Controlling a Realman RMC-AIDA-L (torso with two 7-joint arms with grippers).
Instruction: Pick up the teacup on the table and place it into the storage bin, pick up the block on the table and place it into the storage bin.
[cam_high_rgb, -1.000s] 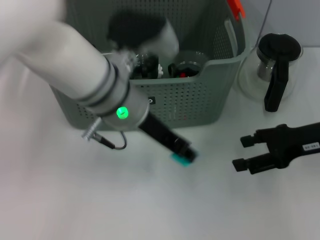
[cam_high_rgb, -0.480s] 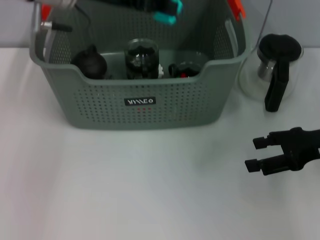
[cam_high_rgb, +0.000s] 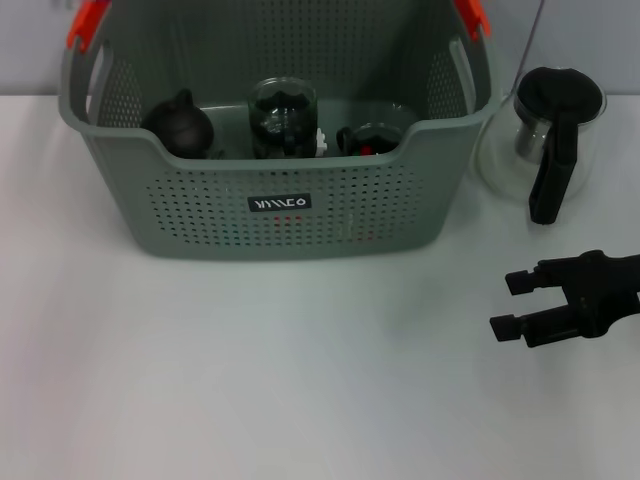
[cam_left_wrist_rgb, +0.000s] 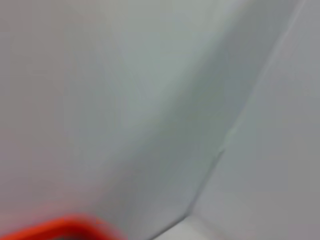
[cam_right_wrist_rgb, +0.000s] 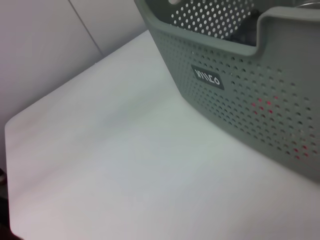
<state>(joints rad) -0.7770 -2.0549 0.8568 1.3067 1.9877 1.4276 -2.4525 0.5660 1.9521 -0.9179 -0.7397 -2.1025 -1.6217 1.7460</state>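
Storage bin (cam_high_rgb: 280, 205): upper centre-left of head view, on table (cam_high_rgb: 250, 370); dark vessels inside, teacup and block not identifiable. Left gripper: out of view. Right gripper (cam_high_rgb: 512, 306): lower right, fingers spread, empty, pointing left toward the bin, sole arm nearby.

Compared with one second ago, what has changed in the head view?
The left arm, which held a teal block in front of the storage bin, lifted it over the bin and has left the view; the block is not visible now. The right gripper shifted slightly; glass teapot unchanged.
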